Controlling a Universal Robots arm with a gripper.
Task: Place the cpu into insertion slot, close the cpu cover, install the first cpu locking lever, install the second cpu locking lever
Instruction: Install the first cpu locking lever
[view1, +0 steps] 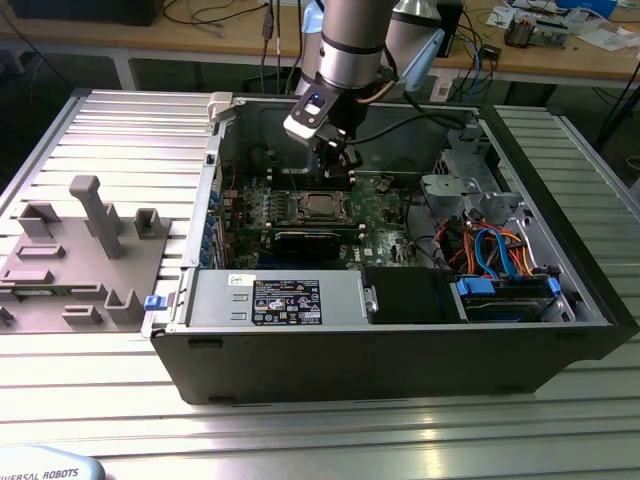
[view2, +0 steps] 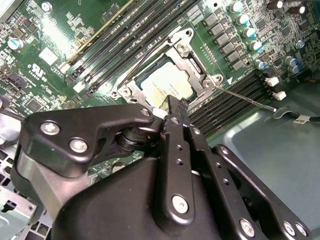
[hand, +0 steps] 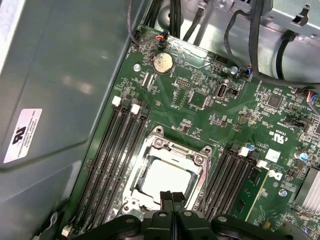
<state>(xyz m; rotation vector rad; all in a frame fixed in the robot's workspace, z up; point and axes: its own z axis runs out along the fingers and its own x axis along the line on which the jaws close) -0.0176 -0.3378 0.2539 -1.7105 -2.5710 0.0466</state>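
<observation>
An open computer case lies on the ribbed metal tabletop. Inside it, a labelled power supply sits along the near wall, with blue cables toward the exterior view's right. A grey jig rests outside the case. In the first wrist view, a coin battery sits apart from the black memory slots.

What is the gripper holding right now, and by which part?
Nothing: the gripper is shut and empty, close to the cpu in its socket.
</observation>
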